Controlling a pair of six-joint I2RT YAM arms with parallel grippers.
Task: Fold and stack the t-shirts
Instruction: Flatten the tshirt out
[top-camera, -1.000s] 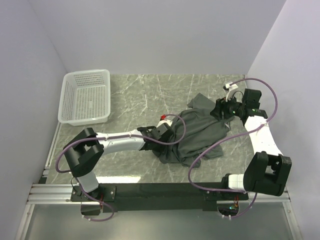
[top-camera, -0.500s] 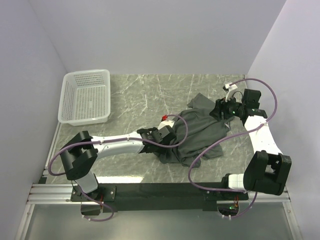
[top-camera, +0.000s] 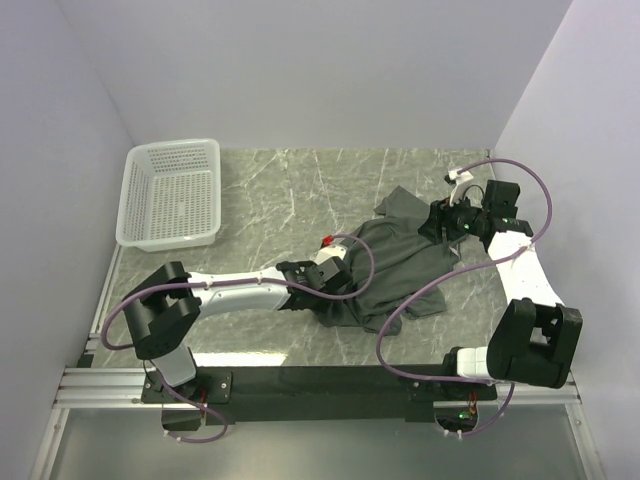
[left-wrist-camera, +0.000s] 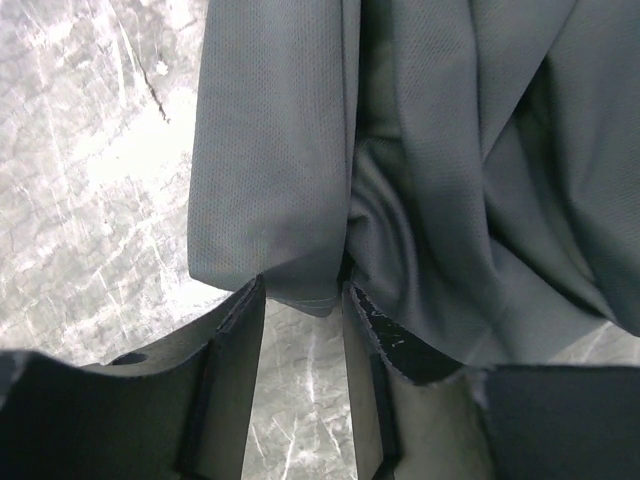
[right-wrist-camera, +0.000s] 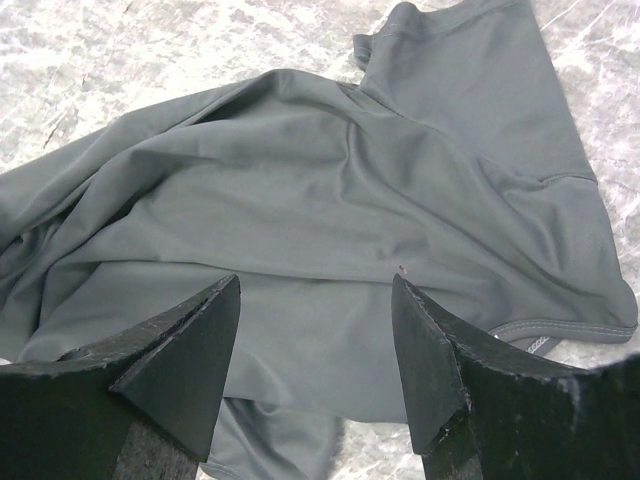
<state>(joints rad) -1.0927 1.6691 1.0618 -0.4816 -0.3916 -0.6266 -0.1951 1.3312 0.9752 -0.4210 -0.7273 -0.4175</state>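
One dark charcoal-grey t-shirt lies crumpled on the marble table, right of the middle. My left gripper is low at the shirt's near-left edge. In the left wrist view its jaws are open a little, and a hem corner of the shirt lies between the fingertips with bare marble behind it. My right gripper is at the shirt's far-right part. In the right wrist view it is wide open well above the shirt, and a sleeve spreads out beyond it.
A white mesh basket stands at the far left of the table, with nothing in it. White walls close in the table on the left, back and right. Purple cables loop over both arms, and the right one hangs over the shirt's near edge.
My left gripper has barely moved. My right gripper has barely moved.
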